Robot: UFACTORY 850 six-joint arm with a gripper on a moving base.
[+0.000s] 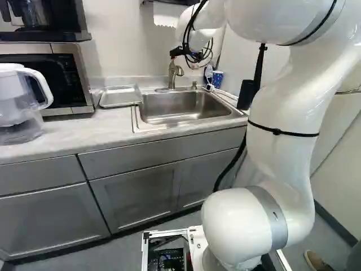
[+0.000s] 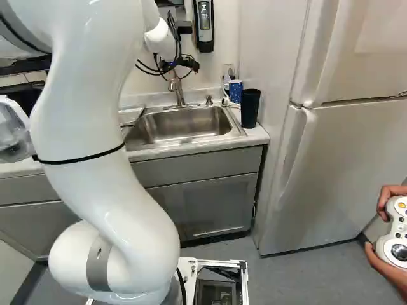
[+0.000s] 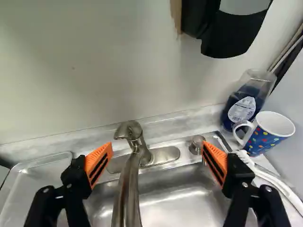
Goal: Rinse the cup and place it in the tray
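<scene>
In the left base view my gripper hangs above the faucet at the back of the sink. The wrist view shows the gripper open, its orange pads wide apart and nothing gripped; the faucet's spout lies in line with the gap. A blue dotted cup stands upright beyond one finger, in the corner beside the sink. The right base view also has a black cup near that blue cup. The metal tray lies on the counter at the sink's other side.
A bottle of blue liquid and a white sprayer or brush are near the blue cup. A microwave and a clear pitcher stand past the tray. The refrigerator rises at the right of the right base view.
</scene>
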